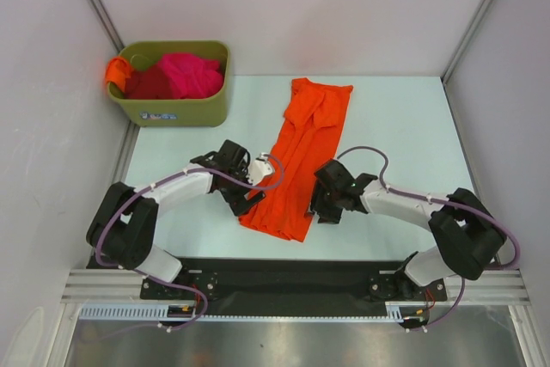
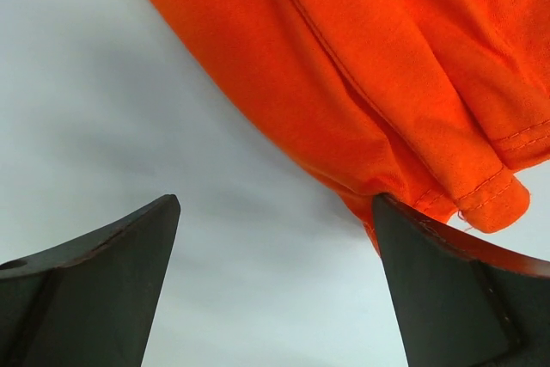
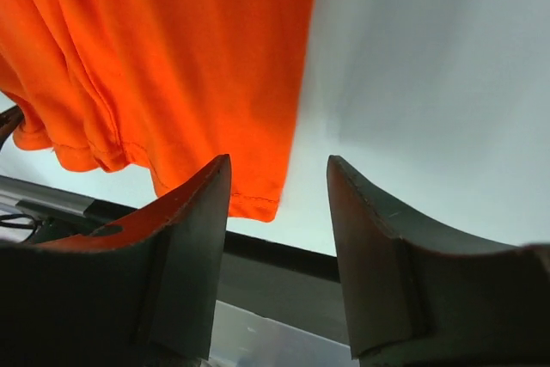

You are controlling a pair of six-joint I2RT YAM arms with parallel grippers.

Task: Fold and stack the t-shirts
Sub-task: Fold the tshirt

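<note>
A bright orange t-shirt (image 1: pixel 299 157) lies folded lengthwise into a long strip on the table, running from far middle to near middle. My left gripper (image 1: pixel 247 198) is open beside its near left corner, with the hem (image 2: pixel 481 199) by the right fingertip. My right gripper (image 1: pixel 320 209) is open at the shirt's near right edge; the hem corner (image 3: pixel 254 202) hangs just past my left finger. Neither holds cloth. A magenta-pink t-shirt (image 1: pixel 189 73), a dark red one (image 1: pixel 148 85) and another orange one (image 1: pixel 117 70) sit in the bin.
The olive-green plastic bin (image 1: pixel 176 109) stands at the far left corner. White walls enclose the left, right and far sides. A black strip (image 1: pixel 284 271) runs along the table's near edge (image 3: pixel 284 259).
</note>
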